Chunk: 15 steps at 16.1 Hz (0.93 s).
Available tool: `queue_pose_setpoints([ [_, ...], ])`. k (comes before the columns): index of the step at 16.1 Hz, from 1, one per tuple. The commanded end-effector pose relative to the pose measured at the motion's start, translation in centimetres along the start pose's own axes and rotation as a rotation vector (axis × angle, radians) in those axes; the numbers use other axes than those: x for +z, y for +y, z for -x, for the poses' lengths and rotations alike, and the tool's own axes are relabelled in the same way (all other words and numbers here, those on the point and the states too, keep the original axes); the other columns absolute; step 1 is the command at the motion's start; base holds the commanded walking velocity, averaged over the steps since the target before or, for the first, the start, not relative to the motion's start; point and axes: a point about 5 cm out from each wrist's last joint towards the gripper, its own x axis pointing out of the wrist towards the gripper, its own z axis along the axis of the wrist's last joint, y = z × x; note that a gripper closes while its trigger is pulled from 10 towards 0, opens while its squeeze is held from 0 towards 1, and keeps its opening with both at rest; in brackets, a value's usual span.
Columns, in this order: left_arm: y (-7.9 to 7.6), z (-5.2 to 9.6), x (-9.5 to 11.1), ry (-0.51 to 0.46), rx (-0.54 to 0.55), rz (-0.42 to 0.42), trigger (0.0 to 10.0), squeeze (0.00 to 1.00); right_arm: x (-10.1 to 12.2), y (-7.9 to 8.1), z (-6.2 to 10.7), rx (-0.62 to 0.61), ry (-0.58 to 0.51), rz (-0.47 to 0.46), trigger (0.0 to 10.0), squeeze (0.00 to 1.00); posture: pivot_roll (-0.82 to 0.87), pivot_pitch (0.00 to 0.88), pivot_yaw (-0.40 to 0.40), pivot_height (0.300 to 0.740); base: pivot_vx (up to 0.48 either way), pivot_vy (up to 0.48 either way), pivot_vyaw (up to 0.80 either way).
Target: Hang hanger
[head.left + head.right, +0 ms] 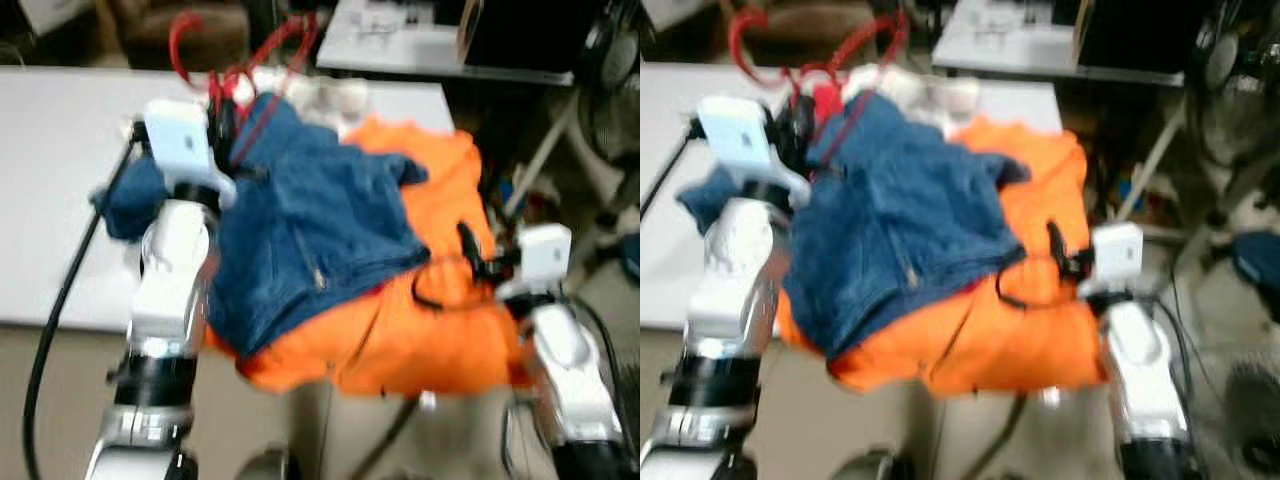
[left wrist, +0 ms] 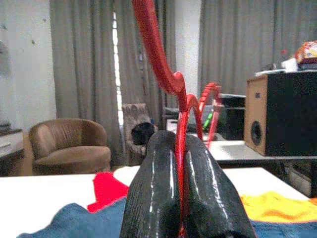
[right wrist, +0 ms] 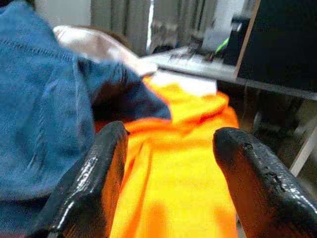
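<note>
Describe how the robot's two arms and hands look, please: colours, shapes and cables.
Both arms are silver-white with rounded shells and dark joint rings near the bottom. Each wrist carries a white box-shaped block. The left hand and right hand each have two thick, glossy black fingers with rounded tips. A black cable loops beside the left arm.

Both eye views are motion-blurred, so fabric detail on the blue denim garment (image 1: 310,230) and the orange garment (image 1: 420,330) beneath it cannot be resolved. The red hanger (image 2: 163,64) is cut off by the top edge of the left wrist view, and its lower part is hidden between the left gripper (image 2: 181,198) fingers. The orange garment's left portion is covered by the denim.
</note>
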Motion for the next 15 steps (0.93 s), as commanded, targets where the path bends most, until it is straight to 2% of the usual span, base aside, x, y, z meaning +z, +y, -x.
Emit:
queue_pose_setpoints([
  [1, 0.1, -0.1, 0.2, 0.004, -0.016, -0.001, 10.0, 0.0, -0.5, 0.5, 0.8, 0.048, 0.029, -0.008, 10.0, 0.0, -0.01, 0.056, 0.001, 0.74, 0.0, 0.0, 0.0],
  [3, 0.3, -0.1, 0.2, 0.007, -0.013, -0.001, 10.0, 0.0, -1.2, 1.1, 1.8, 0.082, 0.058, 0.032, 10.0, 0.0, -0.01, 0.055, 0.004, 0.74, 0.0, 0.0, 0.0],
  [6, -1.0, 0.8, -0.8, 0.043, -0.051, 0.019, 10.0, 0.0, -2.9, 1.5, 2.3, 0.132, 0.115, 0.077, 10.0, 0.0, -0.01, 0.059, 0.012, 0.74, 0.0, 0.0, 0.0],
  [8, -1.6, 1.0, -0.9, 0.045, -0.073, 0.006, 10.0, 0.0, -3.3, 1.3, 1.8, 0.149, 0.133, 0.115, 10.0, 0.0, 0.0, 0.065, 0.014, 0.74, 0.0, 0.0, 0.0],
  [9, -1.4, 1.1, -1.0, 0.047, -0.072, -0.01, 10.0, 0.0, -3.3, 1.0, 1.2, 0.119, 0.121, 0.153, 10.0, 0.0, 0.0, 0.066, 0.014, 0.74, 0.0, 0.0, 0.0],
  [10, -1.1, 1.1, -1.1, 0.054, -0.065, -0.016, 10.0, 0.0, -3.1, 0.1, 0.3, 0.038, 0.108, 0.202, 10.0, 0.0, 0.01, 0.068, 0.014, 0.74, 0.0, 0.0, 0.0],
  [11, -0.7, 1.2, -1.1, 0.058, -0.059, -0.025, 10.0, 0.0, -2.6, -0.6, -0.7, -0.022, 0.083, 0.182, 10.0, 0.32, 0.03, 0.068, 0.01, 0.74, 0.0, 0.0, 0.0],
  [12, -0.6, 1.3, -1.1, 0.059, -0.057, -0.028, 10.0, 0.0, -2.4, -0.7, -1.0, -0.026, 0.071, 0.155, 10.0, 1.0, 0.03, 0.068, 0.01, 0.74, 0.0, 0.0, 0.0],
  [15, -0.6, 1.5, -1.0, 0.042, -0.065, -0.079, 10.0, 0.0, -1.3, -0.5, -2.0, 0.023, 0.007, 0.142, 10.0, 1.0, 0.04, 0.059, 0.001, 0.74, 0.0, 0.0, 0.0],
])
